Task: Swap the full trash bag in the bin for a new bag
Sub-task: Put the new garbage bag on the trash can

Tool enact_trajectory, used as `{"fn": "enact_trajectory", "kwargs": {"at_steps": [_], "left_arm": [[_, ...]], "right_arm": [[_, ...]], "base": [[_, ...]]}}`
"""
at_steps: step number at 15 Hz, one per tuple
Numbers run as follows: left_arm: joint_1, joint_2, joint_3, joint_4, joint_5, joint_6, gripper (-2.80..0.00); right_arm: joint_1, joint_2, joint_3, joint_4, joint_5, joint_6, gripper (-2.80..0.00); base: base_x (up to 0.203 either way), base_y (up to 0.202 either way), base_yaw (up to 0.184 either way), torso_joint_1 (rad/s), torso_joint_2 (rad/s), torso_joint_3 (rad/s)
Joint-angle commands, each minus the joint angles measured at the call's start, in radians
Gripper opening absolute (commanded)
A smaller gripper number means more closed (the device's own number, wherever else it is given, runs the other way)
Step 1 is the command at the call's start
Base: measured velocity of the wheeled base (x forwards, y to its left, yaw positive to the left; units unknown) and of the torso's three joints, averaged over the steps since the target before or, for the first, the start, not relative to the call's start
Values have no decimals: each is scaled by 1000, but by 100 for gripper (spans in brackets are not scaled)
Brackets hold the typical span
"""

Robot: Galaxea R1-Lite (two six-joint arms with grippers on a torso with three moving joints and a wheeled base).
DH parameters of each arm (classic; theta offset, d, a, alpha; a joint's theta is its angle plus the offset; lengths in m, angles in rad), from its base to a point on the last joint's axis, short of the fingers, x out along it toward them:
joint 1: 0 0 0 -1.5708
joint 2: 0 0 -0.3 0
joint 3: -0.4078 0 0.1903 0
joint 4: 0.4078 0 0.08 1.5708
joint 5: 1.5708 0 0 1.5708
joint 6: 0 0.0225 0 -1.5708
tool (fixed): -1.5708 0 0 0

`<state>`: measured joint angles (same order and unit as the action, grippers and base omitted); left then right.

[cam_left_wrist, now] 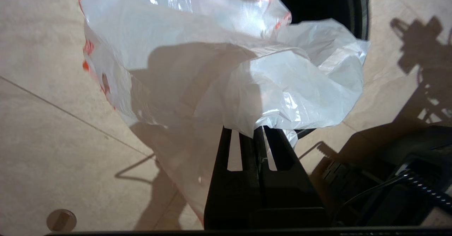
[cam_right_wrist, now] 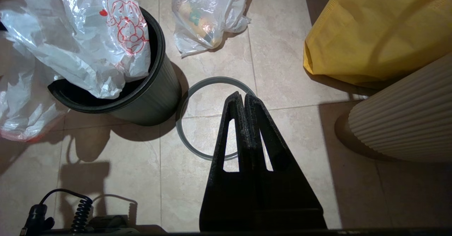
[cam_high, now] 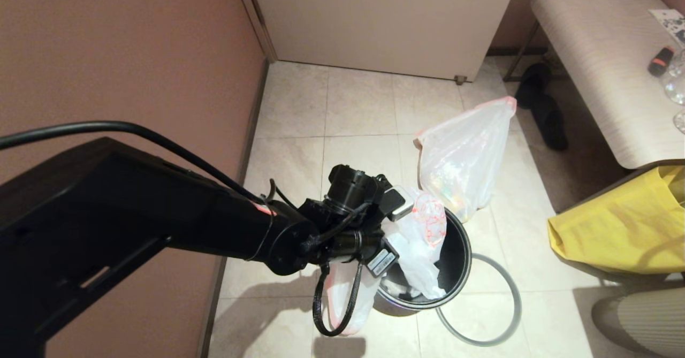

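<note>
Room to move: bin (cam_high: 455, 261) is being crowded on the wall side by the left arm; open tile is being left in front.
Left gripper (cam_left_wrist: 259, 133): new bag (cam_left_wrist: 226, 70) is being pinched, draped over the bin's rim.
Right gripper (cam_right_wrist: 244, 98): being held clenched, nothing in it, above the grey hoop (cam_right_wrist: 183, 123).
Full trash bag (cam_high: 463, 160): sitting on the tile just behind the bin.
Nearby stuff: yellow bag (cam_high: 615, 235), bench (cam_high: 599, 53).
Floor: beige tile (cam_high: 353, 112), pink wall.

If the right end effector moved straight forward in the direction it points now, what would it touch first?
Most likely the grey hoop rim lying on the floor tiles beside the bin. The right end effector, shut and empty, points down at it. Depth is unclear, so it may meet the tile inside the hoop instead.
</note>
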<state>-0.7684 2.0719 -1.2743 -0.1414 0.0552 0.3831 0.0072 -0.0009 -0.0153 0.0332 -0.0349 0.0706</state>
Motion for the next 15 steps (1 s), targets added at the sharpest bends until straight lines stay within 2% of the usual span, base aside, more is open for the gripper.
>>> {"fn": "enact_trajectory", "kwargs": {"at_steps": [1, 3, 5, 9, 11, 13, 15], "left_arm": [[-36, -47, -66, 49, 3, -6, -280], [-77, -46, -169, 121, 5, -34, -280], [-113, -3, -325, 202, 6, -64, -280], [-152, 205, -643, 372, 6, -105, -280], [-165, 322, -684, 346, 6, -79, -280], [-170, 411, -690, 191, 4, -60, -280], [-171, 469, -692, 121, -2, -55, -280]], "right_arm": [[0, 1, 0, 1, 0, 0, -280], [0, 1, 0, 1, 0, 1, -280], [0, 1, 0, 1, 0, 1, -280], [-1, 1, 0, 1, 0, 1, -280], [-1, 1, 0, -1, 0, 6, -280], [-1, 1, 0, -3, 0, 12, -280], [-1, 1, 0, -3, 0, 12, -280]], "base": [[0, 0, 0, 0, 0, 0], [0, 0, 0, 0, 0, 0], [0, 0, 0, 0, 0, 0], [0, 0, 0, 0, 0, 0], [0, 0, 0, 0, 0, 0], [0, 0, 0, 0, 0, 0], [0, 0, 0, 0, 0, 0]]}}
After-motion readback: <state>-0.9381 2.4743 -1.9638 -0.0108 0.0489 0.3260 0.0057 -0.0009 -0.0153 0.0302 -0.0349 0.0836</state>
